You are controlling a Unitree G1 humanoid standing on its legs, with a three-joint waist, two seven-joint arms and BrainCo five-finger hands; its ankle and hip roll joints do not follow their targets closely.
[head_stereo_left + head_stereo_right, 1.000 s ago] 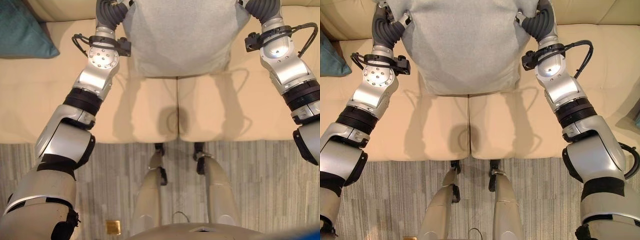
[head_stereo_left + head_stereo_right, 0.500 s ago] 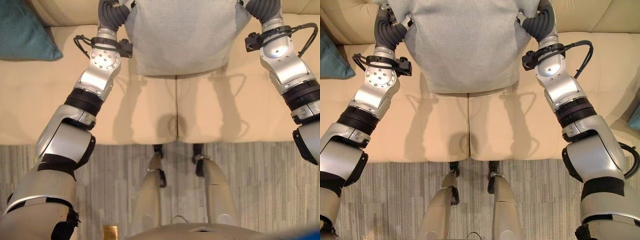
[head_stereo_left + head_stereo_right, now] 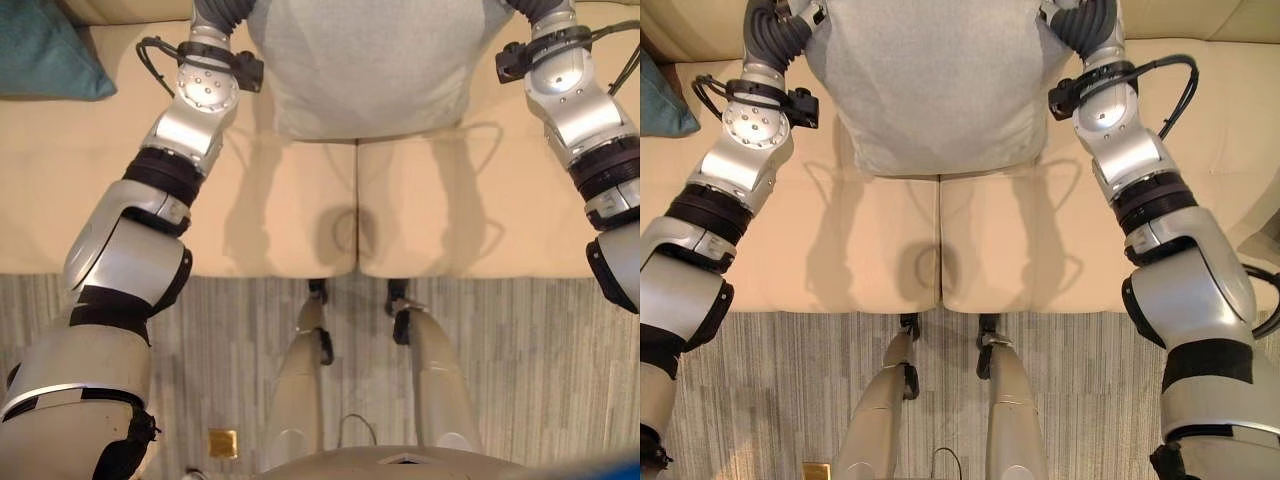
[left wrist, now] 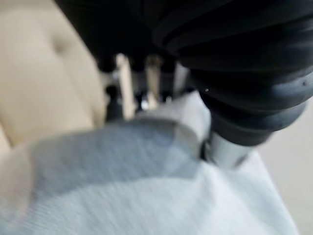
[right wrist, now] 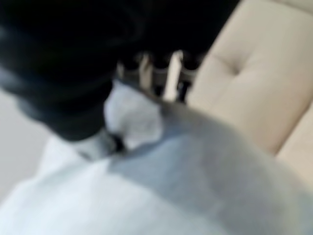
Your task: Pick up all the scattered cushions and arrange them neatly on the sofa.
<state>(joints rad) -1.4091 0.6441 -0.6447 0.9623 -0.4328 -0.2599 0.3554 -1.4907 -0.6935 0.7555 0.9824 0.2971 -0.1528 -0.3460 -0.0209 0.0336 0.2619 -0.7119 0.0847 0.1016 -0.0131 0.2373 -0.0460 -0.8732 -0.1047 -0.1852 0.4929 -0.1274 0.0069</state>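
Overhead, both hands grip a large pale grey fabric cushion (image 3: 935, 85) at twelve o'clock, left hand (image 4: 132, 93) and right hand (image 5: 156, 73) pinching its corners above the cream sofa (image 3: 890, 250); a teal cushion (image 3: 45, 50) lies at ten o'clock.

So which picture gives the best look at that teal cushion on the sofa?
The left eye view: the teal cushion lies at the sofa's left end with only a corner of its face visible. The right eye view catches a sliver at its edge; the wrist views show the grey cushion instead.
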